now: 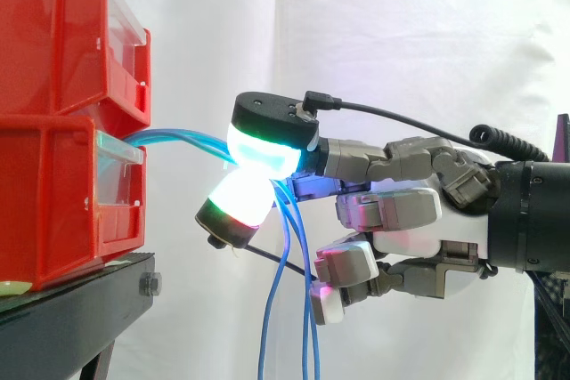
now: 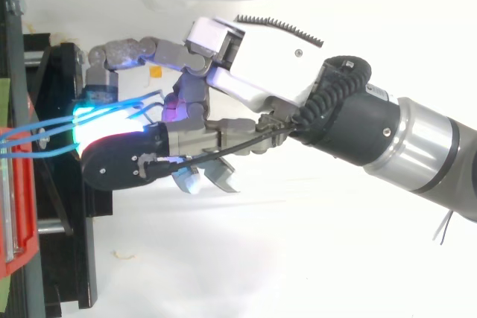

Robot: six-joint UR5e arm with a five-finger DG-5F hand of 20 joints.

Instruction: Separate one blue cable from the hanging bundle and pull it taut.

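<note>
Clearly hand (image 1: 405,220) pinched blue cables (image 1: 183,140) between two glowing fingertips (image 1: 263,156), just beside lower red bin (image 1: 53,202). Cables ran from bin front to pinch, then hung loose below hand. Number of cables inside pinch: could not tell. Bin sat on black stand (image 1: 71,309).

The blue cables (image 1: 309,344) run off the side view's bottom edge.
</note>
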